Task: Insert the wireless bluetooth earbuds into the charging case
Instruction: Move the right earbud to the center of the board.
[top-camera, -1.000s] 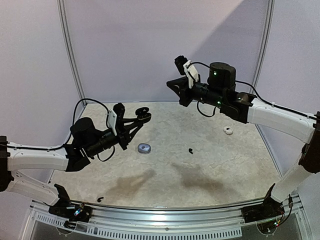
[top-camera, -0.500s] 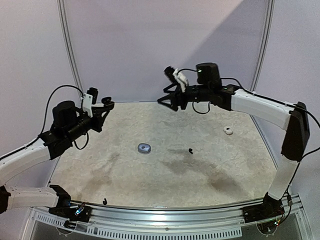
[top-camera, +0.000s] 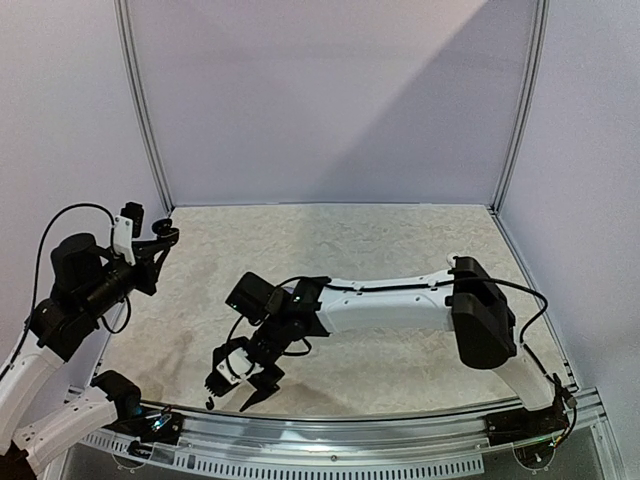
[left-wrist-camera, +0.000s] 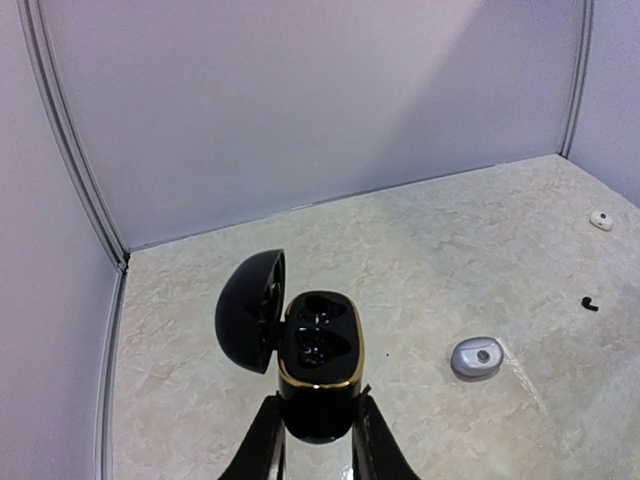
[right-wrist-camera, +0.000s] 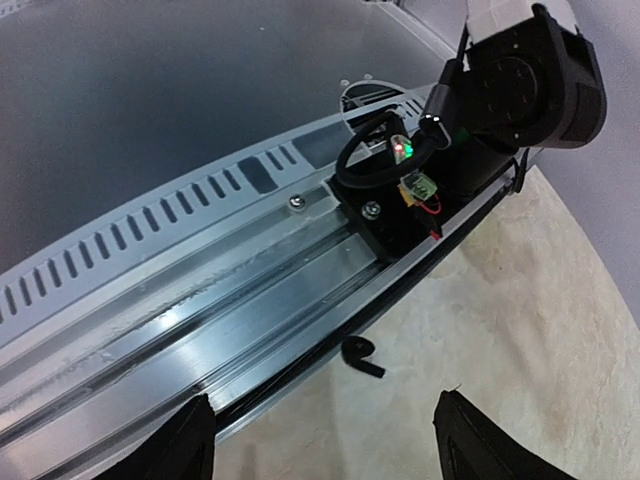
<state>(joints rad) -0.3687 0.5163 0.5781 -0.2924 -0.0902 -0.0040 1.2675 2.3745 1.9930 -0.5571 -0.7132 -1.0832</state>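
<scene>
My left gripper (left-wrist-camera: 318, 445) is shut on the base of a black charging case (left-wrist-camera: 318, 345) with a gold rim. Its lid stands open to the left, and it hangs above the table's left side (top-camera: 168, 234). My right gripper (right-wrist-camera: 330, 450) is open, low over the table's front left edge (top-camera: 238, 388). A black earbud (right-wrist-camera: 362, 357) lies just ahead of its fingers, against the metal rail, apart from both fingertips (right-wrist-camera: 190, 440). From above that earbud (top-camera: 208, 404) shows left of the gripper. Farther off lie a pale bluish-silver oval thing, a second black earbud (left-wrist-camera: 590, 303) and a small white oval thing.
The slotted metal rail (right-wrist-camera: 200, 300) runs along the table's front edge, with the left arm's base (right-wrist-camera: 520, 80) bolted on it. The right arm (top-camera: 400, 300) stretches across the middle of the table. Walls (top-camera: 330, 100) close off the back and sides.
The right arm swung from the back of the table down to the front left edge and its gripper opened. The left arm drew back to the left with the case.
</scene>
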